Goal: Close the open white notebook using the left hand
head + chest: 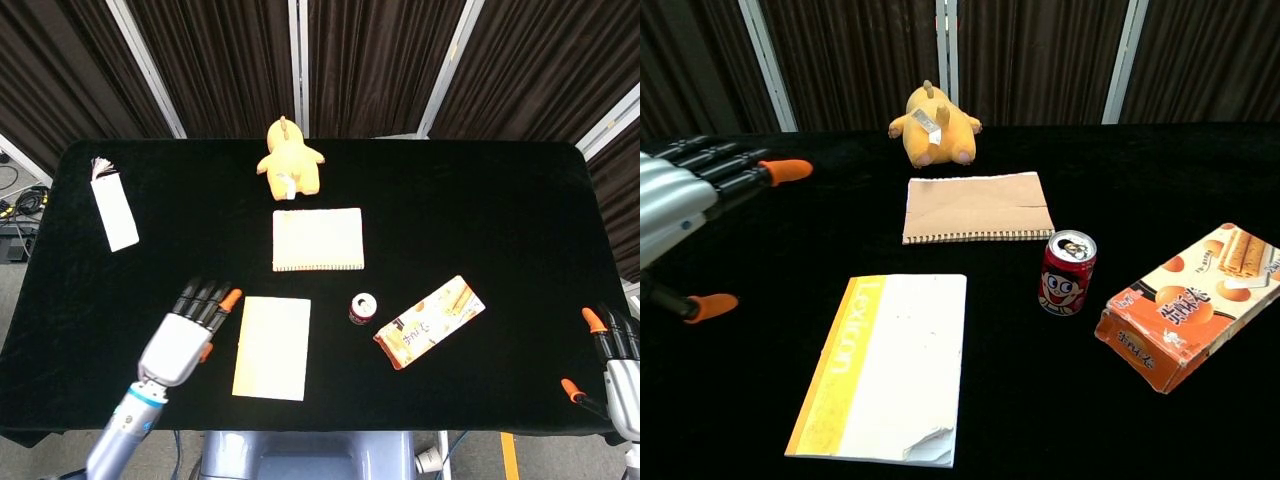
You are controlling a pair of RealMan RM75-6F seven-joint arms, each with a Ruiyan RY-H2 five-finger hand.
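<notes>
The white notebook [272, 347] [887, 365] lies shut and flat near the table's front edge, its cover white with a yellow band along the left side. My left hand [185, 332] [685, 205] hovers just left of it, apart from it, fingers extended and spread, holding nothing. My right hand [612, 364] shows only in the head view at the far right front corner, fingers apart and empty.
A tan spiral notebook [318, 239] [977, 207] lies behind the white one, with a yellow plush toy [289, 161] [935, 126] further back. A red can [363, 308] [1068, 272] and an orange snack box [429, 321] [1188, 306] sit to the right. A white bookmark [114, 211] lies far left.
</notes>
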